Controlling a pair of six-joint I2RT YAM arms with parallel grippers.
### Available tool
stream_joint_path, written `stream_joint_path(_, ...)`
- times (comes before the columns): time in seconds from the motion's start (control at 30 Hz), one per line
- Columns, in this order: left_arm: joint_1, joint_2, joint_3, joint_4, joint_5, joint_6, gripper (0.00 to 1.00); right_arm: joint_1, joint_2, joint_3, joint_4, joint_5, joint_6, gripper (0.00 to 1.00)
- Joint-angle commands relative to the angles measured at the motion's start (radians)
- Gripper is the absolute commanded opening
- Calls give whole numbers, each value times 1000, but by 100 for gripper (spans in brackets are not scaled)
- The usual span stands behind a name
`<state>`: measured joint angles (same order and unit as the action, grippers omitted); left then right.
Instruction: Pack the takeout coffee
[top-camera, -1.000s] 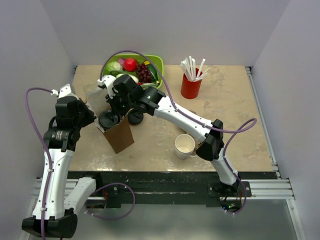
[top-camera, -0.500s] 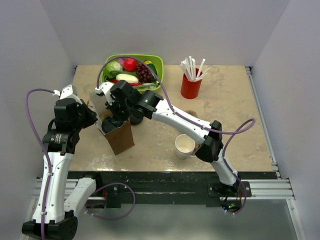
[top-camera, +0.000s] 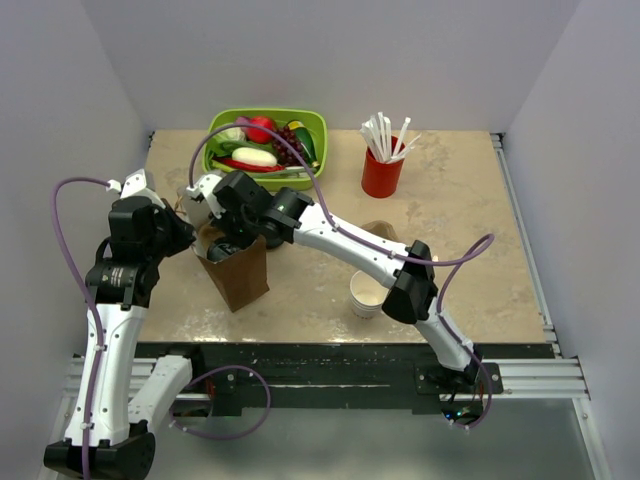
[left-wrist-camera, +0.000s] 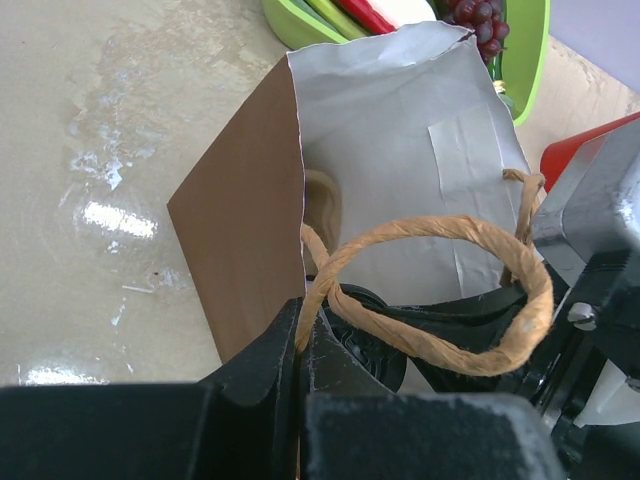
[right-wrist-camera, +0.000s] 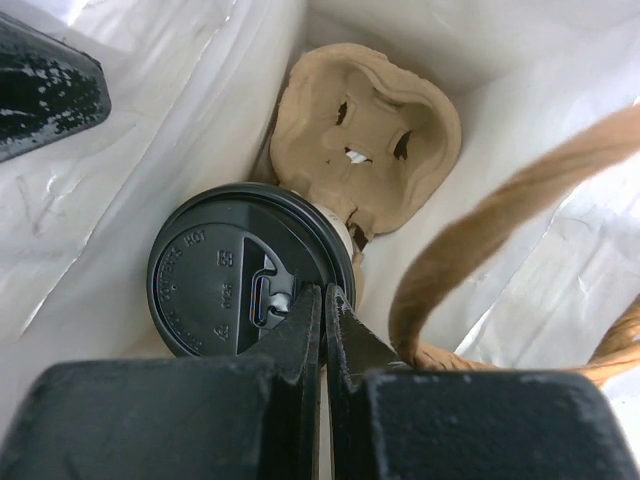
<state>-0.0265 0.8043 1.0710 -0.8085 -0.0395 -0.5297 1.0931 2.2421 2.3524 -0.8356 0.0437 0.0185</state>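
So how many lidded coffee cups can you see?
1: the takeout coffee sits beside the empty pocket of the pulp carrier inside the brown paper bag. Others could be hidden.

**Operator:** What blocks your way into the paper bag (top-camera: 238, 275)?

**Describer:** The right claw (right-wrist-camera: 323, 300) fills its mouth, pinched on the lid rim of the takeout coffee (right-wrist-camera: 225, 275). A twine handle (right-wrist-camera: 470, 240) loops across the right side of the opening. The left claw (left-wrist-camera: 302, 335) clamps the bag's left edge.

**Operator:** And deeper inside?

**Describer:** A pulp carrier (right-wrist-camera: 375, 120) sits just beyond the cup. The white bag walls press close on both sides.

**Operator:** Outside?

**Describer:** You have bare tabletop (top-camera: 470, 200) to the right, past the white cups (top-camera: 366, 292).
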Motion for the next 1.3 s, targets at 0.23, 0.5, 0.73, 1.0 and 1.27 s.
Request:
stream_joint_path(0.23,4,-5,9,-1,-13,19,0,2,48,15,1,50,0,2)
stream_joint_path(0.5,4,-1,14,-3,-26,20,0,2,10,18,27,64,8,25)
stream_joint_path(0.73,4,9,17,-14,-45,19,0,4,-38,27,61,76,-9,37)
stream_joint_path(1.0,4,15,20,-14,-49,19,0,2,-94,1,128,61,-6,47)
stream_joint_path(1.27,4,22,20,-17,-51,7,0,4,-174,-74,254,50,1,56)
